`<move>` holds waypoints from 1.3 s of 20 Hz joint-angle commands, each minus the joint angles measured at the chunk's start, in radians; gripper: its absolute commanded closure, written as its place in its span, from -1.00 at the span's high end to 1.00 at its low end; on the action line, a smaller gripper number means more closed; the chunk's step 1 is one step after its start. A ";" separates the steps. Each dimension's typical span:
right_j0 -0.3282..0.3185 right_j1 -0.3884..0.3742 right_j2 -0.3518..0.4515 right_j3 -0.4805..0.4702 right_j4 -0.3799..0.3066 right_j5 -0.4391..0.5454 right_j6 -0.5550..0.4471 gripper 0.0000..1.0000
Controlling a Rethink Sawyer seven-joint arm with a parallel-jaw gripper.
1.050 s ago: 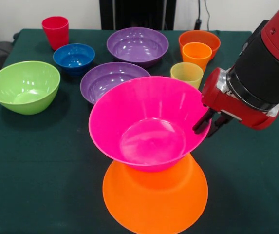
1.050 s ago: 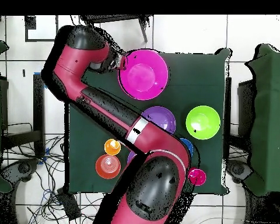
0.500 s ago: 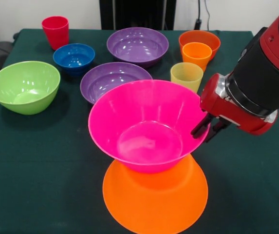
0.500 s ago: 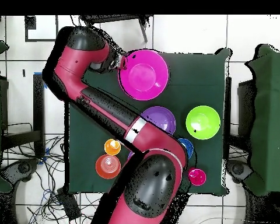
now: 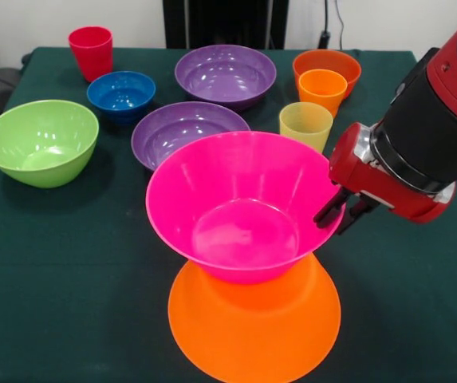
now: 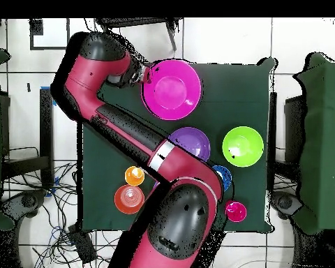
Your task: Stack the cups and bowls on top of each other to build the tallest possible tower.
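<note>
My black two-fingered claw (image 5: 338,209) pinched on the rim of the large glossy pink plastic bowl (image 5: 244,207), one finger inside, one outside, pink bowl seated upright on the inverted wide orange plastic bowl (image 5: 254,319), green-clothed table (image 5: 61,271) beneath

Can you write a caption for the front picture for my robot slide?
Robot gripper holding the pink bowl's rim above the upside-down orange bowl.
</note>
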 commanded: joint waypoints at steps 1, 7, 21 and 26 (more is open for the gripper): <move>0.034 0.045 -0.091 -0.084 0.009 0.119 0.211 -1.00; 0.052 0.044 -0.082 -0.117 0.009 0.106 0.204 -1.00; 0.114 0.103 -0.077 -0.288 -0.051 0.122 0.097 -1.00; 0.107 0.126 -0.082 -0.308 -0.076 0.141 0.061 -1.00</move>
